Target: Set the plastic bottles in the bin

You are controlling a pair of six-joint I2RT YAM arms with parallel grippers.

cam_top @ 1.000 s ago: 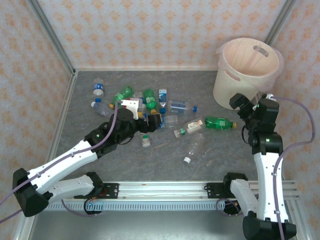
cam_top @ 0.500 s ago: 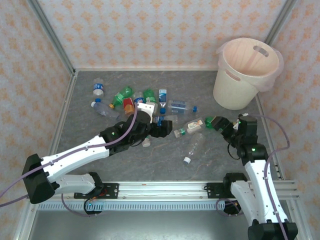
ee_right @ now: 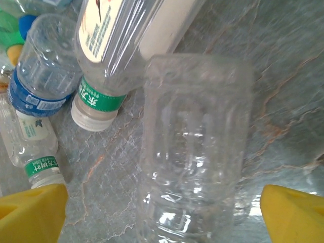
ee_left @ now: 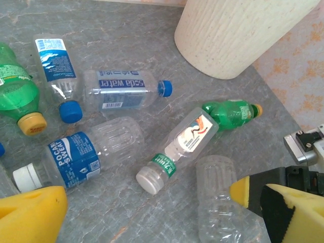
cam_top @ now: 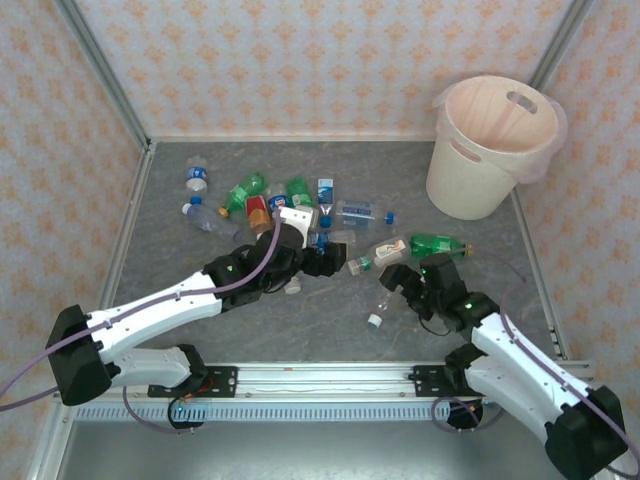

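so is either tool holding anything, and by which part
Nothing is held. The left tool is open; the open right tool flanks the clear bottle, untouched.

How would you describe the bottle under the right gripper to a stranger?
Start at the bin in the far right corner and come toward the right gripper. Between its open jaws lies a clear bottle; unlike its neighbours, it carries no label.

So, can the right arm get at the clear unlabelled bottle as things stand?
Probably yes: the open right gripper straddles the clear bottle and nothing lies on it; only the labelled bottle crowds its far end.
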